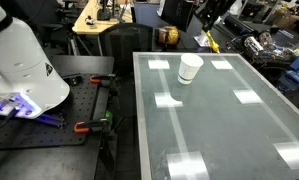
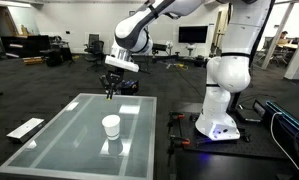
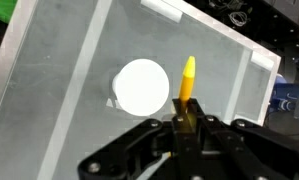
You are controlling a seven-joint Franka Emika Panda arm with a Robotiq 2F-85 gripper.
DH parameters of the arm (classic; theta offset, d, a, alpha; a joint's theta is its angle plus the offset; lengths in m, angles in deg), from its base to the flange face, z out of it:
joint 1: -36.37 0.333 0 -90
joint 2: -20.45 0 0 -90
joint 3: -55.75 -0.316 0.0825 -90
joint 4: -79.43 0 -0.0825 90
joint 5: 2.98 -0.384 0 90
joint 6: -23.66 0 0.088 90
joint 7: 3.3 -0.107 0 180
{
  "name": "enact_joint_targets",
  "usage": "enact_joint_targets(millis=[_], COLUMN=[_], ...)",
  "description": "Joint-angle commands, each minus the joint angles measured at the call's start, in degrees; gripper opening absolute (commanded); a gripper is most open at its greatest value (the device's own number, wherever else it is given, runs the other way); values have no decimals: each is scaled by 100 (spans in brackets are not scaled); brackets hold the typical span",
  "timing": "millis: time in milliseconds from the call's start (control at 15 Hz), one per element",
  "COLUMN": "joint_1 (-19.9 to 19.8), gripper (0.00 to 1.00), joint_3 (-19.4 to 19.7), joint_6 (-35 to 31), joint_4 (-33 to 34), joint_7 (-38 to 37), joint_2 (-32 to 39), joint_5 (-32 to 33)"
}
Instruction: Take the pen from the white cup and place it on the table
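Observation:
The white cup (image 1: pixel 190 68) stands on the green glass table (image 1: pixel 229 130) toward its far end; it also shows in an exterior view (image 2: pixel 111 126) and from above in the wrist view (image 3: pixel 141 87). My gripper (image 2: pixel 110 92) hangs high above the table, well above the cup. In the wrist view my gripper (image 3: pixel 186 118) is shut on the yellow pen (image 3: pixel 188 78), which sticks out past the fingertips, beside the cup's rim in the picture. The pen is small but visible in both exterior views.
The robot base (image 2: pixel 219 105) stands on a black perforated bench (image 1: pixel 49 120) with clamps (image 1: pixel 89 126) beside the table. A white keyboard-like object (image 2: pixel 25 128) lies on the floor. Chairs and desks crowd the far end (image 1: pixel 109 20).

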Motion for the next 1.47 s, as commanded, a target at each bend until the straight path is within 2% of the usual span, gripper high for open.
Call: enact_joint_targets(millis=[0, 200, 267, 533, 600, 867, 1400], joint_1=[-199, -402, -270, -370, -369, -395, -466], gripper=[2, 2, 10, 10, 2, 2, 2], joint_3=[-16, 19, 55, 79, 77, 148, 382], joint_6=[-361, -552, -354, -416, -417, -475, -530], joint_4=[-331, -436, -246, -317, -318, -120, 272], joint_7=[-525, -898, -560, -706, -706, -190, 1433], joint_2=[-299, -259, -128, -128, -128, 112, 686], joint_5=[395, 990, 668, 898, 898, 979, 950])
